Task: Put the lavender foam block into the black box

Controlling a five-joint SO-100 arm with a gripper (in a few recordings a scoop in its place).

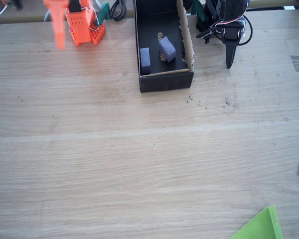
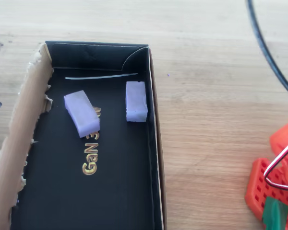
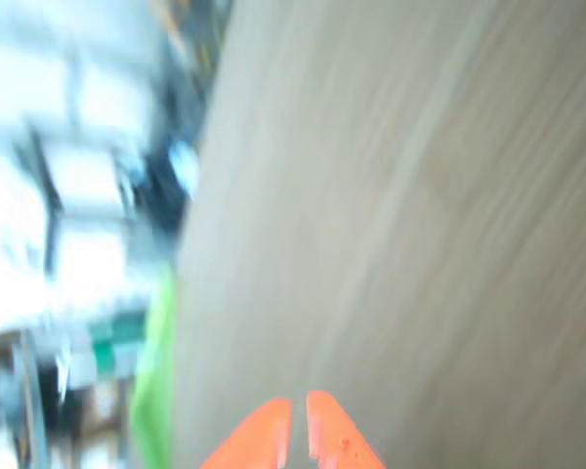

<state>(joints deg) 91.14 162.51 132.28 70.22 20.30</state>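
The black box (image 1: 165, 81) (image 2: 154, 143) stands at the table's far edge, with one long wall of raw brown cardboard (image 2: 19, 143). Two lavender foam pieces lie inside on its floor. The narrow oblong lavender foam block (image 1: 145, 59) (image 2: 136, 101) rests against the black long wall. A broader lavender block (image 1: 167, 49) (image 2: 81, 114) lies askew beside it. My orange gripper (image 1: 60, 36) (image 3: 299, 430) is blurred and hangs left of the box, well apart from it. Its fingertips are together with nothing between them.
My orange arm base (image 1: 84, 25) (image 2: 273, 184) stands left of the box in the fixed view. A black cable (image 2: 271, 57) runs past it. A green sheet corner (image 1: 261, 226) lies at the table's near right edge. The wide wooden tabletop (image 1: 139, 164) is bare.
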